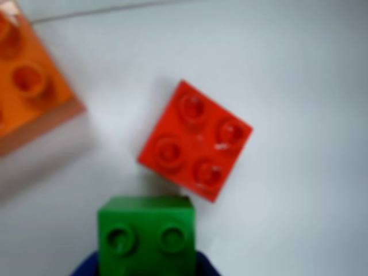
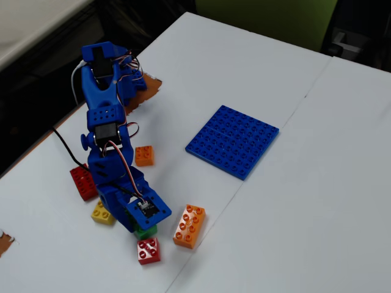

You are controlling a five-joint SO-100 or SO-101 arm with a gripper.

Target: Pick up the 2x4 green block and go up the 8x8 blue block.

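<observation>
The gripper (image 2: 144, 224) seems closed on the 2x4 green block (image 1: 147, 234), low over the worktop (image 2: 293, 201). Only one end seems held, so it may slip before the 8x8 blue block (image 2: 233, 141), well apart.

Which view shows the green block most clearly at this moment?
The wrist view: the green block fills the bottom centre, two studs visible, blue gripper parts at its lower corners, though blurred and cut off by the frame. In the fixed view only a green sliver peeks from under the gripper.
</observation>
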